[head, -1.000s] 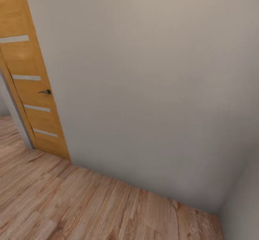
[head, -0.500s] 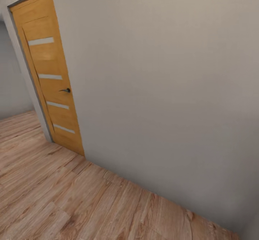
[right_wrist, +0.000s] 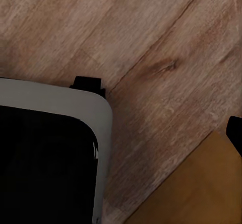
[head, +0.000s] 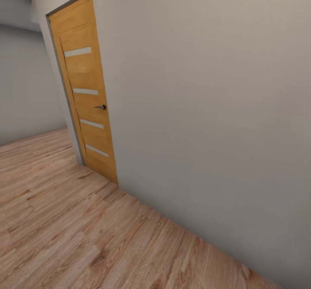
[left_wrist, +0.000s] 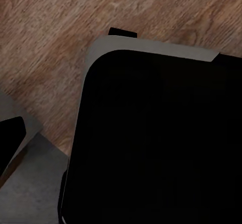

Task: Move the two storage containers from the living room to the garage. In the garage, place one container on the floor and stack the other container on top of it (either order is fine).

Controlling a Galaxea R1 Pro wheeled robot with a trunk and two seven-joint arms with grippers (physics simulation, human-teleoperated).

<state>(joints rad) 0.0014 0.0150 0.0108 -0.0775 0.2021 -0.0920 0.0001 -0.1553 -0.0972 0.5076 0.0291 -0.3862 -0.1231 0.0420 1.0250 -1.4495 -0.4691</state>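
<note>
Pale grey-beige plaster makes the large plain wall that runs across most of the head view, from the far left down to the near right. Below it lies the light wood-plank floor, with brown grain and long boards, and it meets the wall in a straight line. A second grey wall stands farther back at the left, behind the corner.

In the large wall sits a tall yellow-brown wooden door. It is shut in its grey frame and carries four narrow pale strips one above the other. A small dark lever handle is on the door's right edge, about at the middle of its height.

In the left wrist view a big black rounded body with a grey rim hangs over the same plank floor. A flat grey patch is beside it, and a black piece is at the picture's edge. In the right wrist view a similar black block with a grey rim is over the planks. A yellow-brown slab is in one corner; what it is I cannot tell. A small black piece touches the edge just above it.

Whether the left gripper or the right gripper is wide or narrow, I cannot tell. Where the two storage containers are, I cannot tell from these pictures.
</note>
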